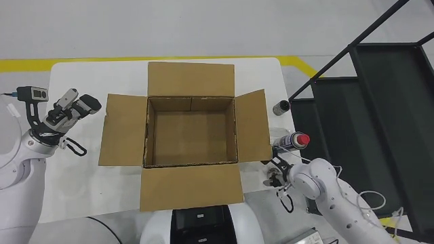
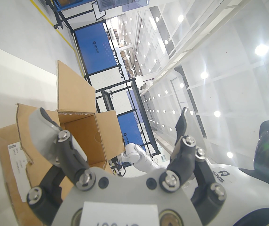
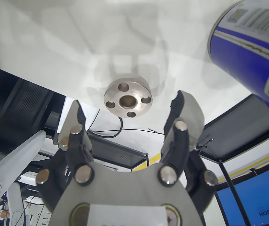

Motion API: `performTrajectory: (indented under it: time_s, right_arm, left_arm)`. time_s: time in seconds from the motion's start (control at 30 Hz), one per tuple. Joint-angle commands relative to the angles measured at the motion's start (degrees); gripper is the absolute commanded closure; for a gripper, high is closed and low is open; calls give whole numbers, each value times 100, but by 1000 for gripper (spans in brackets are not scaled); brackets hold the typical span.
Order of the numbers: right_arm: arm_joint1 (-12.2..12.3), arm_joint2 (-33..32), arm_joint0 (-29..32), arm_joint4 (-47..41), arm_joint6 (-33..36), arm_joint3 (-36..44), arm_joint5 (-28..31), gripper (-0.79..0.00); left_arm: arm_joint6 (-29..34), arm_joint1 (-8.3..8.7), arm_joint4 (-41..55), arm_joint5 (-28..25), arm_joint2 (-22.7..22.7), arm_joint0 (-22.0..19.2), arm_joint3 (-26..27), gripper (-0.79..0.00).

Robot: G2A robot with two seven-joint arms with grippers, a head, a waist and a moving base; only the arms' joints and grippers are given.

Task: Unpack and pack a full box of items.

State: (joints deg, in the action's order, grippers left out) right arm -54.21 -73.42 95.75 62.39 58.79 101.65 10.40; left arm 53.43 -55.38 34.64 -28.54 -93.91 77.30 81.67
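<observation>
Disc [image 3: 115, 95] of bare metal, ringed with holes, lies flat on the white counter [image 1: 115, 183] at its near right corner. The right hand [image 3: 128, 101] sits low over it with its fingers spread wide, one on either side of the disc and gripping nothing; whether they touch it I cannot tell. From above, this hand [image 1: 274, 176] is just off the box's near right corner.

Just beyond it a blue and white can [image 1: 290, 139] stands upright, red cap [image 1: 304, 139] on top, near the right flap. In the right wrist view the can [image 3: 249, 55] stands beside the hand, apart from it.

At mid-counter stands the box [image 1: 192, 186], all four flaps folded out flat and its brown floor showing.

Over the counter's left edge, about level with the box's middle, is the left hand [image 1: 83, 99], aimed toward the box. Its fingers are parted and it carries nothing [image 2: 112, 114]; the box [image 2: 82, 128] shows past them.

Farther back, at the counter's right edge near the right flap's far corner, a small dark tin [image 1: 281, 107] stands upright.
</observation>
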Motion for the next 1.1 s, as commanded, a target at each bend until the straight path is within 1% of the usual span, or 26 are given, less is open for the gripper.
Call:
performTrajectory:
  time_s: [0.0, 0.23, 0.37, 0.47, 0.67, 1.07]
  right_arm:
    - [41, -205, 239, -66, -2, 249, 137, -785]
    - [191, -1104, 1305, -41, -120, 829, 464, -785]
    - [226, -1367, 1753, 26, -231, 1002, 551, -785]
    - [231, -1409, 1892, 62, -320, 1068, 565, -785]
    - [208, -1140, 1642, 93, -385, 1105, 626, -785]
    - [97, -379, 703, 21, -436, 448, 525, -785]
  left_arm:
    - [-1, 0, 0, 0, 0, 0, 0, -785]
    - [-1, 0, 0, 0, 0, 0, 0, -785]
    - [-1, 0, 0, 0, 0, 0, 0, -785]
    - [-1, 0, 0, 0, 0, 0, 0, -785]
    - [-1, 0, 0, 0, 0, 0, 0, -785]
    - [-1, 0, 0, 0, 0, 0, 0, -785]
